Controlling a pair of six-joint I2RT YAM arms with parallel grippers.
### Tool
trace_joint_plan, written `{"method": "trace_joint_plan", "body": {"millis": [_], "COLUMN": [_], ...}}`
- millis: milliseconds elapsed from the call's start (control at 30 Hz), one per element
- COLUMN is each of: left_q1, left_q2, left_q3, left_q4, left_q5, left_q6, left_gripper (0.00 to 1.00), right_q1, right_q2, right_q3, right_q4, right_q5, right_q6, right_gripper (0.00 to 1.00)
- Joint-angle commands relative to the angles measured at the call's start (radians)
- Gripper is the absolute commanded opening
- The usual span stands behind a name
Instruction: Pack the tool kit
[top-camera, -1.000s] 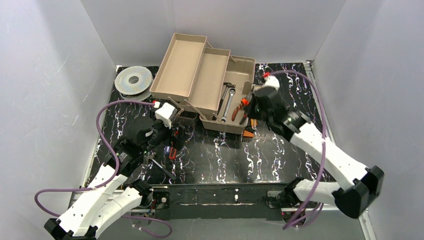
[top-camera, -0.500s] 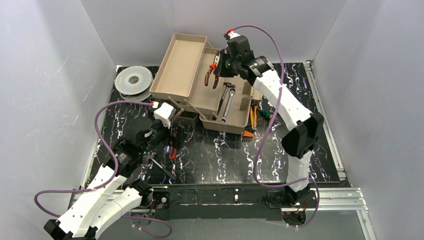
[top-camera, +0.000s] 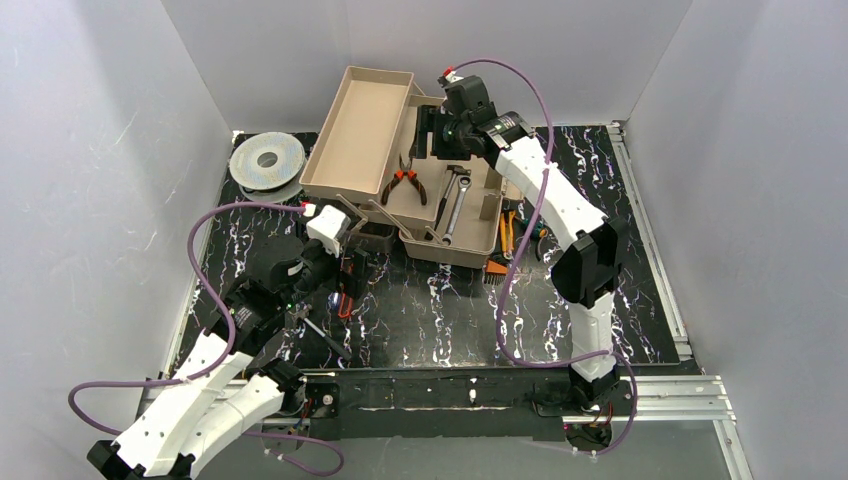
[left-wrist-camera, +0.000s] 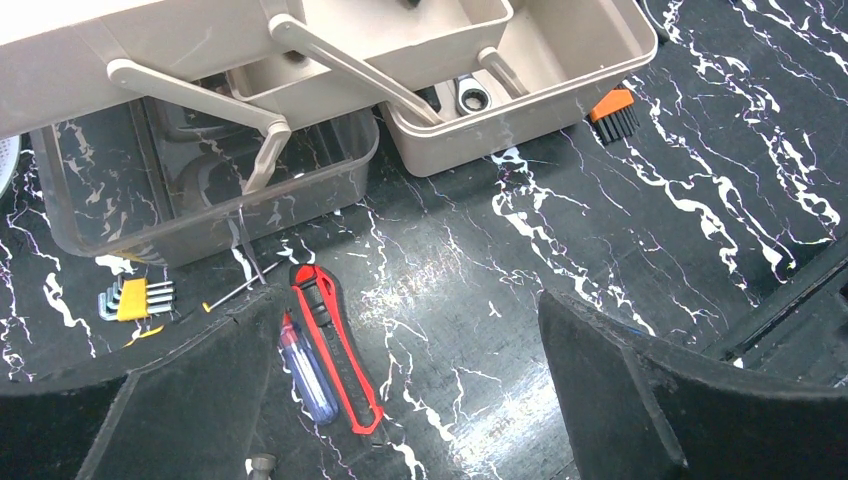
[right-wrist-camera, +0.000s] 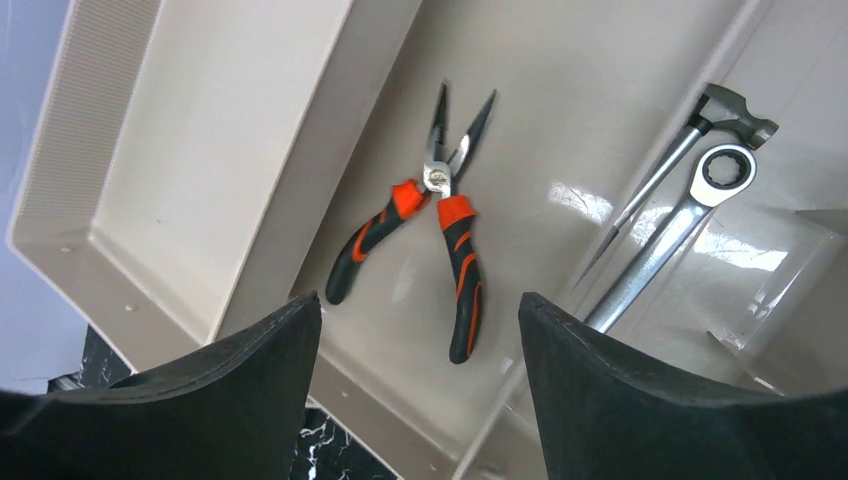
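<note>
The left pincer (left-wrist-camera: 407, 305) is seen with its dark fingers (left-wrist-camera: 190, 400) spread wide above the black, white-veined tabletop (left-wrist-camera: 600, 230). Just inside the left finger, a red-and-black utility knife (left-wrist-camera: 338, 348) is laid flat, with a blue-handled tool (left-wrist-camera: 305, 372) just beside it. Beyond the fingertips stands the large tan plastic toolbox (left-wrist-camera: 540, 90), a chrome ring wrench head (left-wrist-camera: 470, 97) showing inside. Ahead and to the left, a yellow-clipped hex key set (left-wrist-camera: 128, 298) is found just before the translucent brown lid (left-wrist-camera: 130, 190).
</note>
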Motion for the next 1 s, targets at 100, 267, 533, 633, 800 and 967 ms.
{"method": "trace_joint_plan", "body": {"millis": [100,267,533,633,800,967], "left_q1": [0.002,0.002,0.004,0.004,0.004,0.004], "left_q2": [0.010,0.033,0.127,0.171,0.260,0.355], "left_q3": [0.021,0.020,0.040,0.026,-0.035,-0.114], "left_q4": [-0.017,-0.038,-0.169,-0.183,-0.173,-0.086], "left_q5": [-0.026,-0.107,-0.340,-0.314,-0.312,-0.320], "left_q6": [0.006,-0.070,-0.360,-0.418,-0.533,-0.586], "left_gripper": [1.00,0.99,0.99,0.99,0.99,0.90], "right_q1": [-0.008,-0.012,-0.016,-0.018,-0.020,-0.020], "right_q2": [-0.107,-0.237,-0.572,-0.699,-0.847,-0.934], "right_q3": [0.004,-0.133,-0.602,-0.785,-0.995,-1.104], "right_q4": [0.074,0.092,0.202,0.234,0.244,0.263], "right_q5": [-0.023,-0.008,0.084,0.117,0.122,0.088], "right_q6": [-0.018,-0.046,-0.086,-0.080,-0.032,0.011], "right_gripper": [0.82,0.79,0.79,0.78,0.78,0.77]}}
